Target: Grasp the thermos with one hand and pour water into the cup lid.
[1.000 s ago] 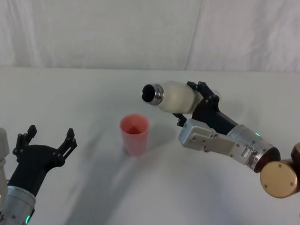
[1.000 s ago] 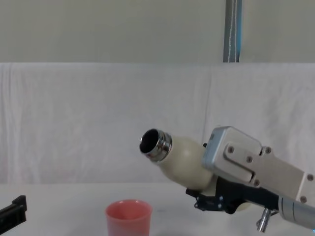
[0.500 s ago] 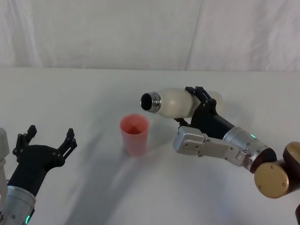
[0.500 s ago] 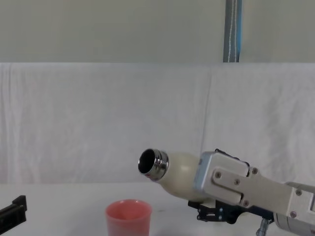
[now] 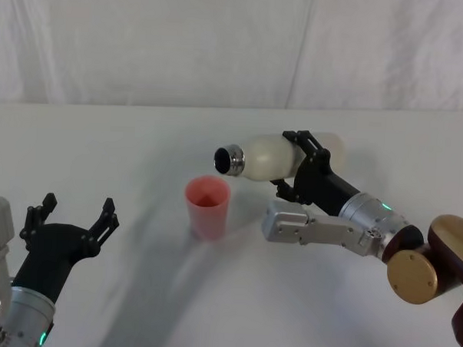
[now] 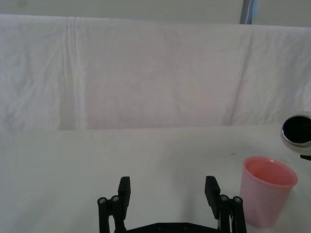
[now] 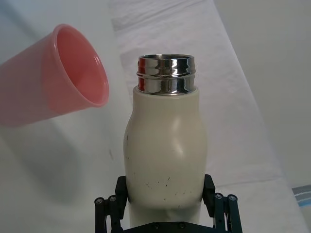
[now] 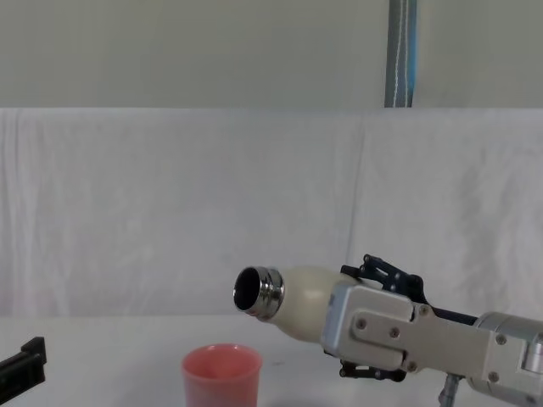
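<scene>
Starting nearest the robot in the head view, the left pincer (image 5: 70,212) sits down at about eight o'clock on the desk (image 5: 134,292), fingers spread wide and gripping nothing, parked well apart from the action. From its own wrist camera those two black fingers (image 6: 124,187) stand apart over bare white cloth, with the cup lid (image 6: 268,196) off to one side and the steel mouth of the thermos (image 6: 297,130) just peeking in above it.

Moving out to the middle of the desk, the cup lid (image 5: 208,208) stands upright, pink and translucent, mouth open to the ceiling.

Now the right arm, coming in from four o'clock: the right pincer (image 5: 302,167) is clamped on the thermos (image 5: 267,156), one black finger on each side of the cream body. The bottle lies nearly horizontal, its neck pointing toward nine o'clock and tipped slightly up, the steel mouth hanging just above and a touch beyond the cup lid's far right rim. They are close but not touching.

From the chest view the thermos (image 8: 293,297) hangs clear above the cup lid (image 8: 221,376), dark mouth facing left. The right wrist camera looks straight along the bottle (image 7: 165,155), small dark scuffs on its body, with the pink cup lid (image 7: 53,77) beside the neck.

Farthest back, a white cloth backdrop (image 5: 222,42) closes the scene at twelve o'clock.
</scene>
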`<state>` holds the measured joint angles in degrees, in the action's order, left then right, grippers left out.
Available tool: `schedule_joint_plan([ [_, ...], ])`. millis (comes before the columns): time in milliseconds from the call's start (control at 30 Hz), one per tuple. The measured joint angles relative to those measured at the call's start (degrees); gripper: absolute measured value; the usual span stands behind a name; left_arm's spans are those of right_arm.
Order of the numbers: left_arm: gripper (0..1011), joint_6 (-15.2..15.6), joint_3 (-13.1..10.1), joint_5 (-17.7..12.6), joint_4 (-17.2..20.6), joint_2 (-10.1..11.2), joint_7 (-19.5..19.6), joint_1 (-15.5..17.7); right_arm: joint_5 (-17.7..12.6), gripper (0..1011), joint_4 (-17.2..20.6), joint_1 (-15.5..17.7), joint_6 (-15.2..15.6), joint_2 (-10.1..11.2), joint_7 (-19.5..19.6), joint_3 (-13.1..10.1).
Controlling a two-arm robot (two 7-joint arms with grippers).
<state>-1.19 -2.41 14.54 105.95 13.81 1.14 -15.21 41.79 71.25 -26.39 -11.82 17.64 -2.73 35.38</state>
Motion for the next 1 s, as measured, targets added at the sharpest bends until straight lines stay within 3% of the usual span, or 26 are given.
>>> schedule_joint_plan([
  [1000,1001,0.0,0.0,0.0,0.0,0.0,0.0,0.0,5.2,948,-2.74,-3.91,0.16,0.22,1.63,3.81],
])
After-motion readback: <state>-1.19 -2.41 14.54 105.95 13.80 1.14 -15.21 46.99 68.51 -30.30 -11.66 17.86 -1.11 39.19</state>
